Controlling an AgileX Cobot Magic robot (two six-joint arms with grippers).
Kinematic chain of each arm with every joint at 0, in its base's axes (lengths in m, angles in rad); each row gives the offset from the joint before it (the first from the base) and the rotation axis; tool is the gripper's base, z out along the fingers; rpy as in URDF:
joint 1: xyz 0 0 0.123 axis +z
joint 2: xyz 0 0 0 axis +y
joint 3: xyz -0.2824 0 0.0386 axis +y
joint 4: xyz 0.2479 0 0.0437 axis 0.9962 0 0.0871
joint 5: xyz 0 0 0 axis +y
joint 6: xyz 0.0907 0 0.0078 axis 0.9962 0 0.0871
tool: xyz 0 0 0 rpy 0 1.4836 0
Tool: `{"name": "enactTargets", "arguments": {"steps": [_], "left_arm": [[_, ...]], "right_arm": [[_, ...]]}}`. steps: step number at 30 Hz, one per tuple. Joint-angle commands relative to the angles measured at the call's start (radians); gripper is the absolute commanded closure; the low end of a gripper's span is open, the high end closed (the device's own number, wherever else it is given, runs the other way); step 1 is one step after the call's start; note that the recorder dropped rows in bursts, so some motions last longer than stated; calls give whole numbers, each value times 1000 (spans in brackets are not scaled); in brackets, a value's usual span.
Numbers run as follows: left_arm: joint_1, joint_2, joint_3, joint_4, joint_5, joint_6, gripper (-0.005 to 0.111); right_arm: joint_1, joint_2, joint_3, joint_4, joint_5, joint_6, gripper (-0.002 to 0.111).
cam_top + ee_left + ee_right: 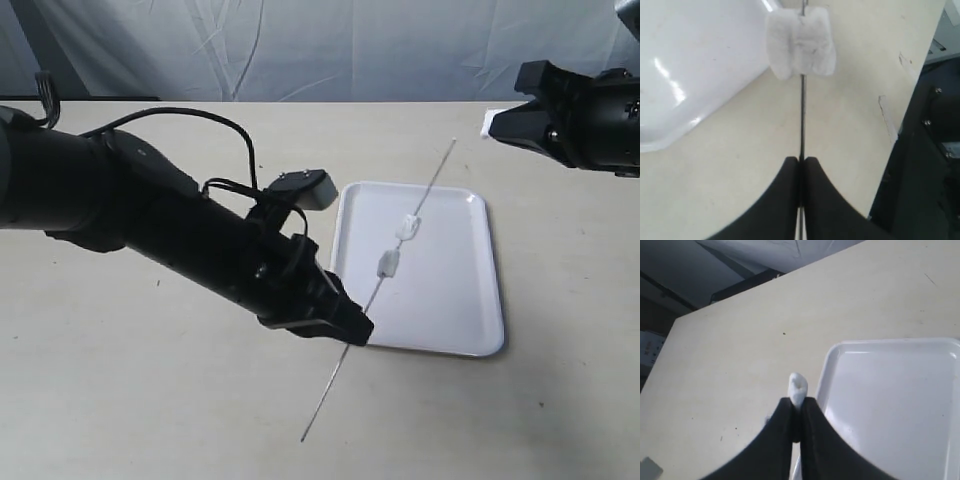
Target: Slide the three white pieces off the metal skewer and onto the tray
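Note:
The thin metal skewer (432, 182) slants over the white tray (450, 300), and my left gripper (352, 330) is shut on its lower part. Two white pieces (408, 227) (388, 263) sit threaded on it above the tray. In the left wrist view the skewer (802, 120) runs out from between the closed fingertips (802, 162) to the nearer white piece (800, 44), beside the tray corner (690, 65). My right gripper (495, 125), raised at the far right, is shut on the third white piece (487, 123). That piece (797, 384) pokes out of the right gripper (797, 402).
The beige table (150, 400) spreads around the tray. The skewer's lower end (304, 438) hangs near the table's front. A grey backdrop cloth (300, 50) hangs behind. The left arm's black cables (230, 130) loop above its forearm.

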Motion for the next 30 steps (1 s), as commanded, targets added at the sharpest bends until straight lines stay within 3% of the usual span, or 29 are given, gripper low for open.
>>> {"name": "enactTargets", "arguments": {"steps": [1,11,16,22,30], "left_arm": [[80,-14,2,16,10,-20,107],[87,-40,2,85,32,-41,107],[87,-40,2,199,26,-128,107],[87,-40,2,241,12,-156,107],[87,-40,2,353,-11,-256,107]], "right_arm": [[-4,19,24,-93,12,42,109],[130,148,79,-80,-62,37,109],[205,202,79,-65,-137,37,109],[234,264,79,-64,-169,37,109],[234,279,77,-47,-206,37,87]]}}
